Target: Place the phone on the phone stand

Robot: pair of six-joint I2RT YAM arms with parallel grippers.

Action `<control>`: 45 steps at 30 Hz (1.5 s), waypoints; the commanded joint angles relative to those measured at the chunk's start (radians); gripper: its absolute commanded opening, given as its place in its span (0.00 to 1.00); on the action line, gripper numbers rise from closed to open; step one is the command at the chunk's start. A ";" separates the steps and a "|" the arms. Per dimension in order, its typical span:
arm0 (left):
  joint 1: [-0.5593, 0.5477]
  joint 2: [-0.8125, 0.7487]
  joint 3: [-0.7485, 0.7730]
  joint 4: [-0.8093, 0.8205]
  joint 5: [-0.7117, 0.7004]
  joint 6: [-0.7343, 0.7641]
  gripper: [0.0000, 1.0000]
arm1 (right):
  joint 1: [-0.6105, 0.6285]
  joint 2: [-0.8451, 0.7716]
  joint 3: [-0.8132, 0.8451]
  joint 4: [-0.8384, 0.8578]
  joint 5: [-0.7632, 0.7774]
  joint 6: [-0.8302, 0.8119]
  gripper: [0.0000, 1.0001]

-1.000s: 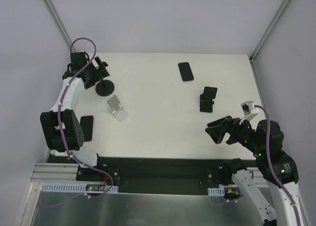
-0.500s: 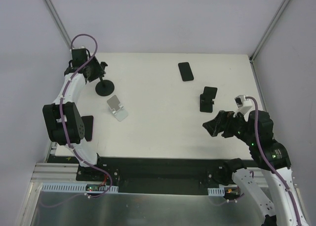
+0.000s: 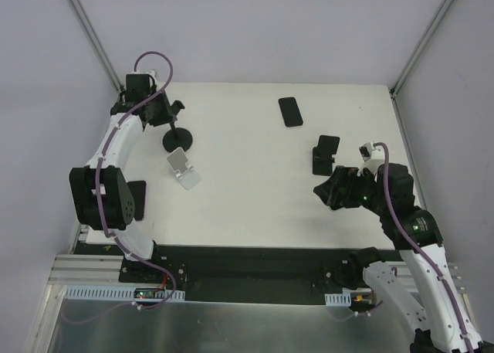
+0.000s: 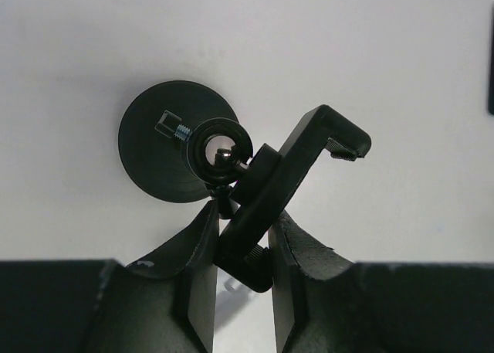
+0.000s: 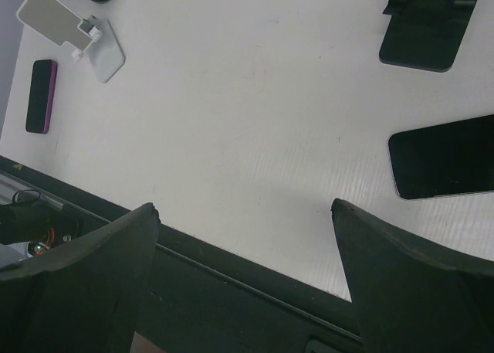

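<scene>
Hovering the right gripper (image 5: 245,211), fingers spread wide and empty, high over the table (image 3: 247,206) near the flat phone (image 5: 440,156), seemingly to straddle it. Pinches the bracket of a round-based clamp holder (image 4: 166,156) in the left gripper (image 4: 243,214), probably to clear it aside. Leaves the phone stand (image 3: 326,154) free just beyond, with its long axis roughly near-to-far and its foot nearward.

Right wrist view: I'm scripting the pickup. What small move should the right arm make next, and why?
Probably slide the right pincer sideways toward the phone until the phone is centred under it. The pincer is open and empty, the phone lies flat off to one side of it, and the black phone stand nearby holds nothing. The left pincer is busy, shut on a round-based holder.
</scene>
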 commanded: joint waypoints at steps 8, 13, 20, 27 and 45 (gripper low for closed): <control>-0.249 -0.188 0.018 -0.020 0.398 0.068 0.00 | 0.028 0.080 -0.045 0.118 -0.018 0.004 0.96; -0.397 -0.211 -0.044 -0.139 0.365 0.164 0.00 | 0.135 0.141 -0.054 0.183 -0.021 -0.053 0.96; -0.541 -0.260 -0.157 -0.190 0.293 0.308 0.00 | 0.339 0.267 -0.048 0.329 0.079 -0.053 0.96; -0.579 -0.312 -0.246 -0.205 0.330 0.390 0.04 | 0.444 0.438 -0.041 0.605 0.093 0.074 0.96; -0.512 -0.714 -0.421 0.046 0.263 0.179 0.98 | 0.462 0.747 0.068 0.909 0.059 0.815 0.97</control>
